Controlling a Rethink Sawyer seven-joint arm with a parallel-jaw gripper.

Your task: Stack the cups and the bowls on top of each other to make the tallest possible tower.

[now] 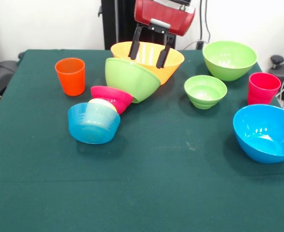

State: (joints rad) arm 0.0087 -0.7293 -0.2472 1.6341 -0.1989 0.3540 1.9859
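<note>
The tower (122, 82) has toppled and lies on its side left of centre, its long axis running from the wide orange bowl (149, 59) at the far end down toward the near left. Along it come a big green bowl (131, 79), a small red bowl (112, 98), a yellow cup (102, 104) and a small blue bowl (93, 123), which rests on the green table (146, 193). The gripper (149, 54) hangs from above over the orange bowl, its two black fingers (134, 46) spread apart, tilted slightly, pinching nothing.

green tablecloth (156, 193) | white wall (45, 24) (behind table) | black cables (207, 19)
</note>
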